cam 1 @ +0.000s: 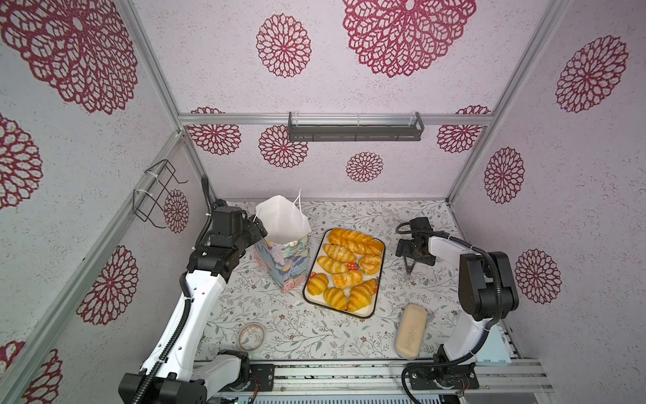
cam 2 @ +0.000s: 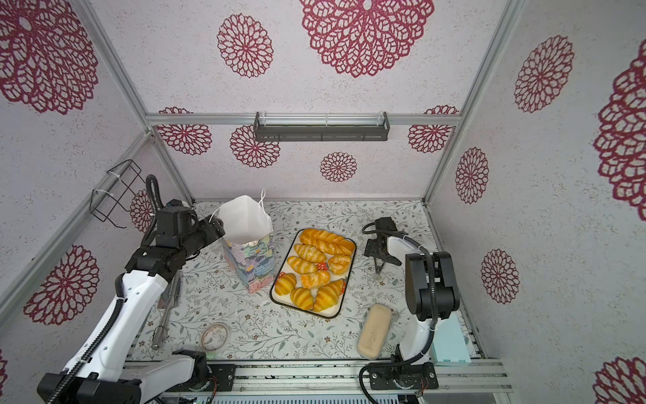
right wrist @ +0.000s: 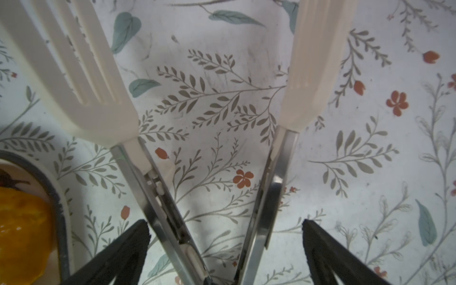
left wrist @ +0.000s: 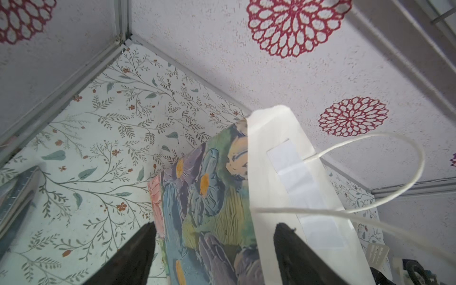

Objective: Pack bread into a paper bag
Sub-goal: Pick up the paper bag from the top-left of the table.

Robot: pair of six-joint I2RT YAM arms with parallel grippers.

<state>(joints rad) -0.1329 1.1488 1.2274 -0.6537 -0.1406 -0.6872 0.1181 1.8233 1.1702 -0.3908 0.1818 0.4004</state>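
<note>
Where the paper bag (cam 1: 283,259) stands: upright on the floral table (cam 1: 297,332), mouth open and plain white inside showing, just beside the tray (cam 1: 363,310) on the left arm's side.
Bread (cam 1: 349,269): all lies on the tray, packed close together, glossy and golden-orange.
Long twisted loaf (cam 1: 354,241): across the tray's far end.
Knot bun (cam 1: 370,263): just in front of the loaf, by the tray's right rim.
Croissants (cam 1: 361,295): along the tray's near end, with striped rolls between them and the loaf.
Left gripper (cam 1: 260,231): at the bag's upper rim, on the side away from the tray.
Left fingers (left wrist: 138,254): spread apart; the bag's wall passes between them, one finger outside the painted face and one over the white inner face, neither visibly pressing the paper.
Cord handle (left wrist: 394,153): loops loosely above the bag's mouth.
Right gripper (right wrist: 225,223): over bare table just beside the tray's right edge.
Right fingers: set wide, carrying tongs (right wrist: 153,177) whose two metal arms run between them.
Tongs' heads: apart, the slotted head (right wrist: 81,81) nearer the tray, nothing between them.
Beige block (cam 1: 411,330): on the table near the right arm's base.
Tape roll (cam 1: 251,336): flat on the table's near edge, well apart from the bag.
</note>
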